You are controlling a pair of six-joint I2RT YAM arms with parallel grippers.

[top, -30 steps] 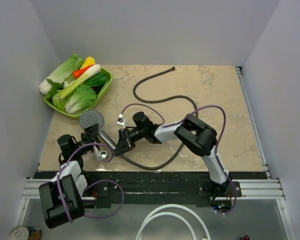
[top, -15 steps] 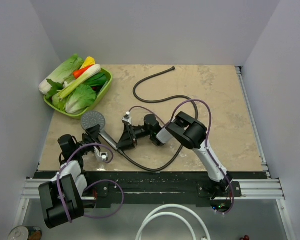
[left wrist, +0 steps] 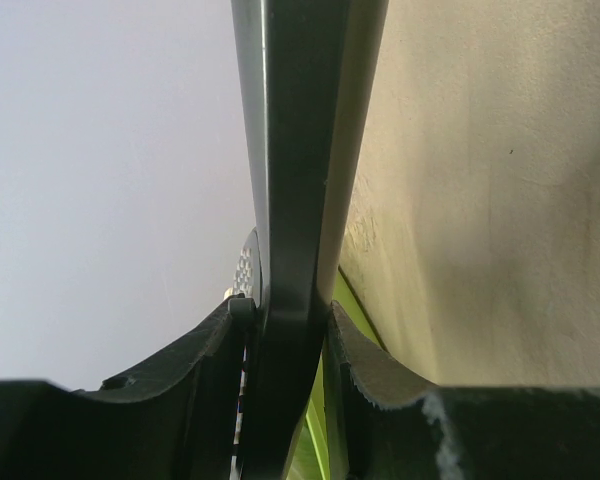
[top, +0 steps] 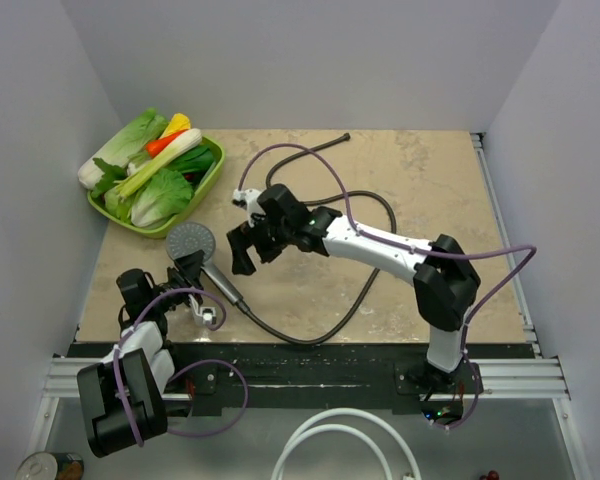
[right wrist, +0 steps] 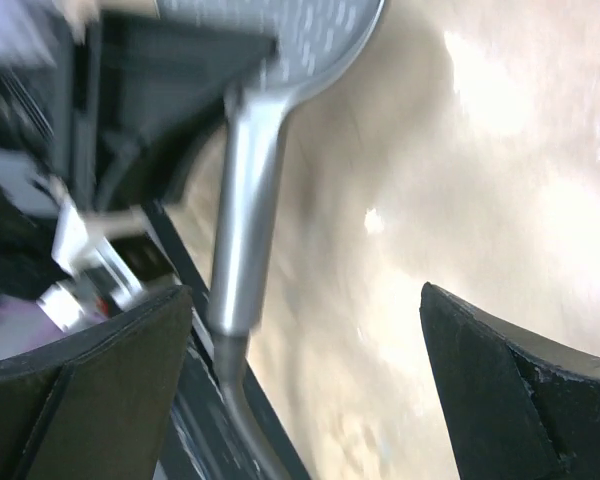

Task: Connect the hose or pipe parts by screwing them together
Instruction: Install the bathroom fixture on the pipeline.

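Your left gripper (top: 194, 270) is clenched on the straight handle of the round grey perforated shower head (top: 189, 240), low at the near-left of the beige stone-patterned table (top: 460, 230). In the left wrist view the dark handle sits pinched between both fingers.

The shower head's disc points toward the lime-green plastic tray (top: 212, 170) of leafy vegetables but lies apart from it.

The long thin dark-brown flexible hose (top: 302, 340) runs off the handle's lower end. It sweeps along the near edge, climbs under your right arm, loops back across mid-table, and its free end lies near the far edge.

Your right gripper (top: 242, 252) is released, its fingers (right wrist: 90, 390) spread wide and holding nothing. It hovers just right of the handle, not touching it. Its wrist view is blurred and looks down on the disc, the handle and the hose joint.
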